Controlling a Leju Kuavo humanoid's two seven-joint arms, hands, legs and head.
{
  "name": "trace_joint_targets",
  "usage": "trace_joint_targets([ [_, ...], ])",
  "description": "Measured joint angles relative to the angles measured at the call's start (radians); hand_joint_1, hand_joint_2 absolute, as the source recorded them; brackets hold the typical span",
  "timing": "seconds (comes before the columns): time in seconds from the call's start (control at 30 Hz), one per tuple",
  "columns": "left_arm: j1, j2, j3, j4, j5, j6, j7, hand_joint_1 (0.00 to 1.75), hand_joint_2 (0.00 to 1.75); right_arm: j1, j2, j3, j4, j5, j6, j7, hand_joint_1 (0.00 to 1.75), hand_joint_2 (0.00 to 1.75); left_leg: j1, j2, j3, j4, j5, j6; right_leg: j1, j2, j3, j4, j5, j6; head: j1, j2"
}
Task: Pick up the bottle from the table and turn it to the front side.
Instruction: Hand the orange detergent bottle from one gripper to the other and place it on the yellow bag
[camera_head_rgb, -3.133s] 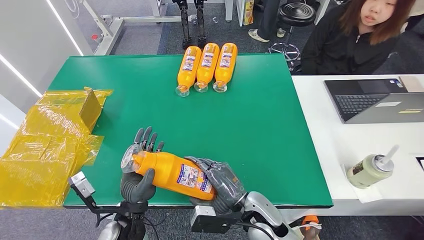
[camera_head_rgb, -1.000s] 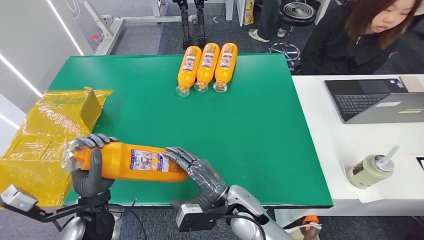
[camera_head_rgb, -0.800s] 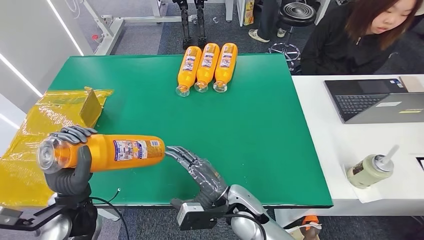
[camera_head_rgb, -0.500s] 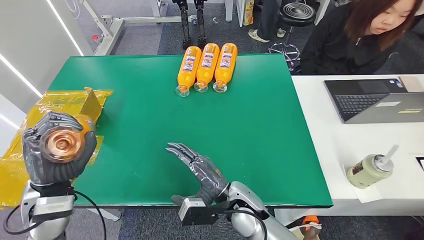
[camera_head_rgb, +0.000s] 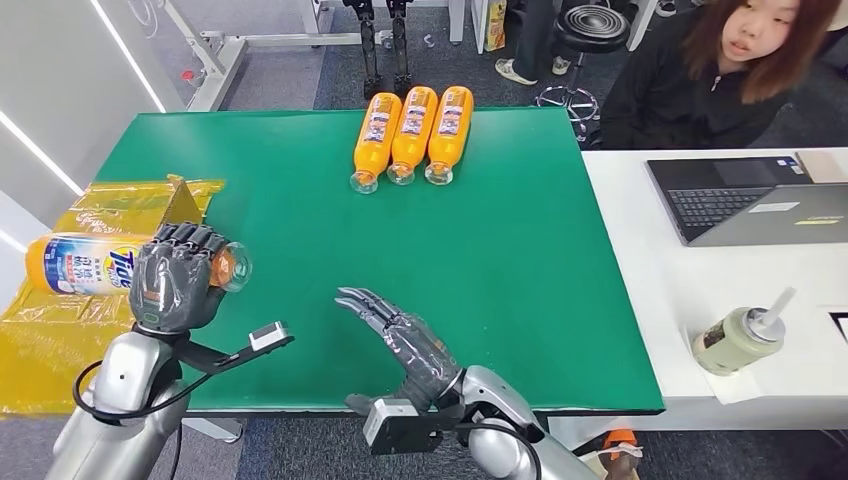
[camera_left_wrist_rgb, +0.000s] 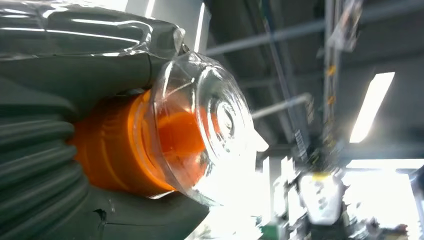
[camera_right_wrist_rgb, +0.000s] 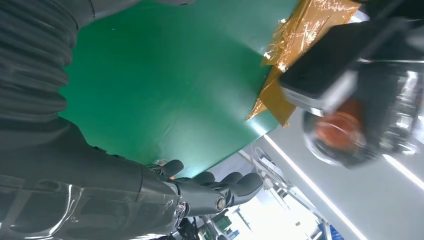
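Head view: the orange plastic bottle with a white-and-blue label (camera_head_rgb: 95, 262) is held aloft at about 9 o'clock in the frame, gripped round its neck end by the grey many-fingered left hand (camera_head_rgb: 175, 277), so that it lies roughly level with its clear cap toward 3 o'clock and its base out over the crumpled yellow plastic wrapping (camera_head_rgb: 60, 330). It is judged to be carried this way because a grip near the cap leaves the labelled body free to be turned and checked; the label is already visible from above. In the left wrist view the transparent cap (camera_left_wrist_rgb: 210, 125) is seen obliquely from the side, with the orange neck wrapped by the fingers. The right hand (camera_head_rgb: 400, 335) is kept low at 6 o'clock above the green table mat (camera_head_rgb: 520, 260), its fingers spread and nothing in it, presumably having no further part in the turn. Bottles are counted at four: one in the hand and three identical orange bottles (camera_head_rgb: 412, 135) laid side by side, touching, at 12 o'clock on the mat, caps toward the robot, probably as finished or waiting stock. One laptop (camera_head_rgb: 750, 200) and one lidded cup with a straw (camera_head_rgb: 740, 340) are seen on the white desk at 3 o'clock.
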Motion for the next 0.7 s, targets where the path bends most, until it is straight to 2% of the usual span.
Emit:
trace_joint_targets([
  [0.17,-0.063,-0.010,-0.018,0.281,-0.024,0.077,0.069,1.75,1.75,-0.001,-0.012,0.001,-0.005,-0.024,0.021,-0.012,0.00,1.75,0.000,0.001,0.000,0.000,0.000,0.000,0.000,0.001,0.000,0.000,0.000,0.000,0.000,0.000],
  [0.27,-0.093,-0.016,-0.034,0.421,-0.024,0.081,0.106,1.75,1.75,-0.010,-0.013,0.004,-0.004,-0.026,0.030,-0.019,0.00,1.75,0.000,0.002,0.000,0.000,0.000,0.000,0.000,0.001,-0.001,0.000,0.000,0.000,0.000,0.000],
  [0.3,-0.103,-0.017,-0.040,0.464,-0.025,0.075,0.116,1.52,1.75,-0.014,-0.013,0.006,-0.003,-0.028,0.033,-0.020,0.00,1.75,0.000,0.002,-0.001,0.000,0.000,0.000,0.000,0.001,-0.001,0.000,0.000,0.000,0.000,0.000],
  [0.4,-0.129,-0.019,-0.059,0.567,-0.023,0.041,0.140,0.25,1.75,-0.028,-0.013,0.012,0.001,-0.038,0.040,-0.023,0.00,1.75,0.000,0.002,-0.001,0.000,0.000,0.000,0.000,0.001,-0.001,0.000,0.000,0.000,0.000,0.000],
  [0.43,-0.136,-0.019,-0.064,0.593,-0.022,0.030,0.146,0.03,1.75,-0.033,-0.013,0.013,0.003,-0.041,0.043,-0.023,0.00,1.75,0.000,0.002,-0.001,0.000,0.000,0.000,0.000,0.001,-0.001,0.000,0.000,0.000,0.000,0.000],
  [0.7,-0.173,-0.015,-0.083,0.706,-0.022,0.014,0.173,0.00,1.75,-0.064,-0.003,0.022,0.015,-0.054,0.061,-0.018,0.00,1.75,0.000,0.001,-0.001,0.000,0.000,0.000,0.000,0.001,-0.001,0.001,0.000,0.000,0.000,0.000],
])
